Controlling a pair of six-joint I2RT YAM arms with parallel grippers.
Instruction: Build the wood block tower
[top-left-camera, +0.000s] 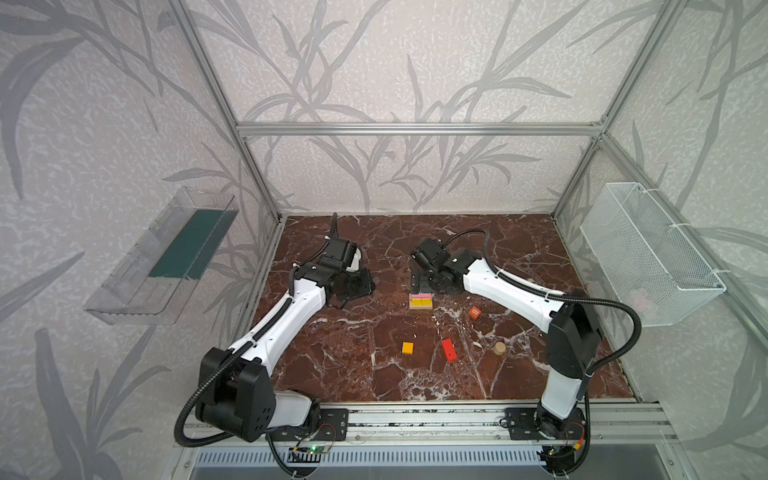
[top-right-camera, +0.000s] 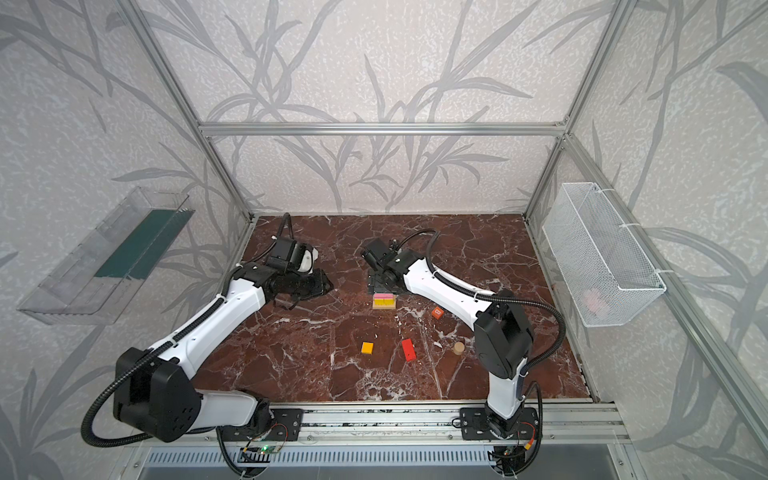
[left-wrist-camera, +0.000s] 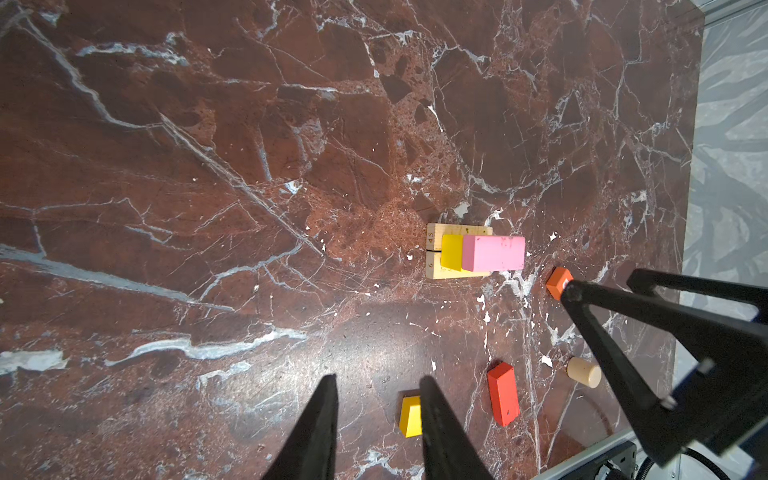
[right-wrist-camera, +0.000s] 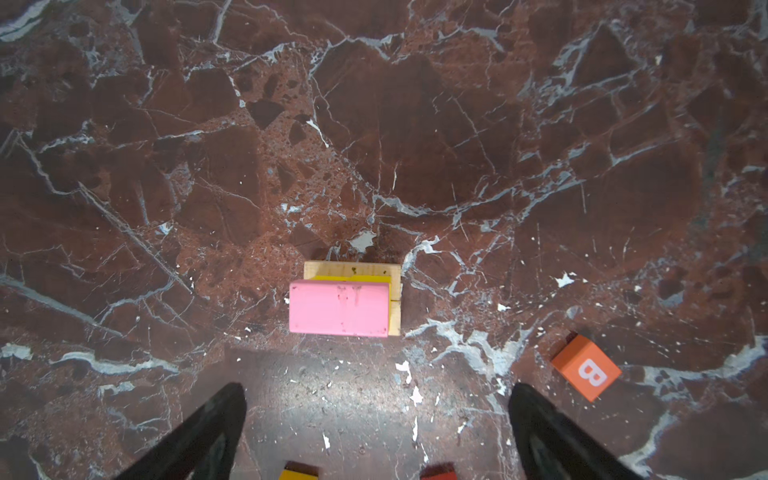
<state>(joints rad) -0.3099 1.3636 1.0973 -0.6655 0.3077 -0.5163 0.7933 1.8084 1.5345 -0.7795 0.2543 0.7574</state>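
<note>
Black fingers (right-wrist-camera: 208, 428) of the right hand (right-wrist-camera: 378, 390) stand wide apart with nothing between them, poised over the worktop (top-left-camera: 332, 353) just short of the tower (top-left-camera: 421, 301). That tower sits near the middle of the worktop: a tan plank base (left-wrist-camera: 434, 266), a yellow layer (left-wrist-camera: 451, 251), and a pink brick (right-wrist-camera: 338, 307) lying flat on top, covering the yellow from end to end. The left hand (left-wrist-camera: 379, 378) hangs well apart from the tower, its fingers a narrow gap apart and holding nothing. The step now is to fetch a cube for the top, and the orange-red cube (right-wrist-camera: 586, 368) near the right hand looks the likely pick. To do this well, the right hand should rise clear without brushing the pink brick. It should turn its wrist to meet the cube's flat faces, since the cube lies skewed, then set it on top of the pink. The red brick (top-left-camera: 449, 349), yellow-orange cube (top-left-camera: 407, 348) and tan cylinder (top-left-camera: 499, 348) lie loose nearer the front edge.
</note>
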